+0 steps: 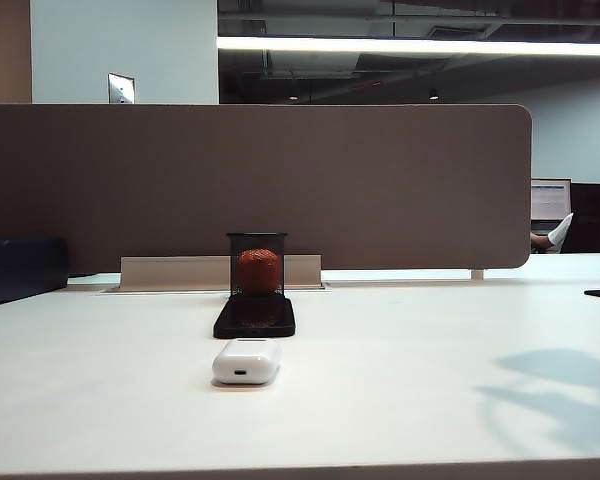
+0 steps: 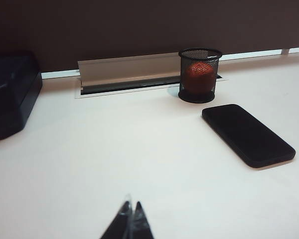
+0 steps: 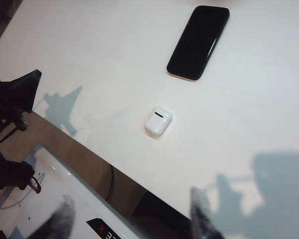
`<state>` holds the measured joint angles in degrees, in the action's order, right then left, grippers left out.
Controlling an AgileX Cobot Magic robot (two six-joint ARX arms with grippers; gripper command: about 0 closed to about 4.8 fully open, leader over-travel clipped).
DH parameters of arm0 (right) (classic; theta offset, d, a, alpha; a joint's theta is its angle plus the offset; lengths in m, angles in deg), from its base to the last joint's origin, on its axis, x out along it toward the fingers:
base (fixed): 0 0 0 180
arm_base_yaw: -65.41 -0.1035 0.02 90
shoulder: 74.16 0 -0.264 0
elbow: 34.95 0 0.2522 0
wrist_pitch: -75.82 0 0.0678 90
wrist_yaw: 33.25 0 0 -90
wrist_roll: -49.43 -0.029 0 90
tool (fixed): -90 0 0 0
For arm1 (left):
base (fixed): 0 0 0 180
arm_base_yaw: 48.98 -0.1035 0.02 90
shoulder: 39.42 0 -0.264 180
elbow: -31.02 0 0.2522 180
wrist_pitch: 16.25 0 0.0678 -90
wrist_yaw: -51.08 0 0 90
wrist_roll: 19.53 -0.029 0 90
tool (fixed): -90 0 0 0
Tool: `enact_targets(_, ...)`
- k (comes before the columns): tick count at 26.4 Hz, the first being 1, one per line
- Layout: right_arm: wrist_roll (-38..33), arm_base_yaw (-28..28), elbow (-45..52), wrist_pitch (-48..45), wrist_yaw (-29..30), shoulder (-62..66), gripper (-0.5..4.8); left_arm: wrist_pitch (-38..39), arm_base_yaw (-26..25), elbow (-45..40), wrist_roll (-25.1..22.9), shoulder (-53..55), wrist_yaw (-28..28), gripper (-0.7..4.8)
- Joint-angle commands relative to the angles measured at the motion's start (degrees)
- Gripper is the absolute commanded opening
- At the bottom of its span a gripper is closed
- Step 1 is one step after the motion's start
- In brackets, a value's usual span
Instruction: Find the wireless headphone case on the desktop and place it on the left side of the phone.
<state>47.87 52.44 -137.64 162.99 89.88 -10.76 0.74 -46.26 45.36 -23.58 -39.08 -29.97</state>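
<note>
White wireless headphone case point(image 1: 247, 361) lies untouched on the table point(image 1: 430, 400), just in front of the phone point(image 1: 255, 316). Right hand point(image 3: 132, 219) hovers above, fingers spread, approaching; it must descend and grasp. Left hand point(image 2: 130, 216) rests clenched, empty.

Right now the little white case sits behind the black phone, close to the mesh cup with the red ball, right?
Not quite. The wireless headphone case sits in front of the phone, on the near side, away from the mesh cup with the red ball. The exterior view shows it; the phone lies between case and cup.
</note>
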Motion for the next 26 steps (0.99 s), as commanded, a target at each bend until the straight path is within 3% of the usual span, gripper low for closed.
enact_targets(1,0.1,-1.2,0.0,-0.1,-0.2,0.8,3.07,-0.8,0.1,0.1,0.0,0.0,0.3,-0.05)
enact_targets(9,0.1,-6.7,0.1,-0.1,-3.2,4.2,3.58,-0.8,0.1,0.1,0.0,0.0,0.3,-0.05)
enact_targets(13,0.1,-9.2,0.5,-1.5,-7.3,6.3,4.36,-0.8,0.1,0.1,0.0,0.0,0.3,-0.05)
enact_targets(26,-7.8,-12.9,15.1,-18.3,-7.1,7.1,4.36,-0.8,0.1,0.1,0.0,0.0,0.3,-0.05)
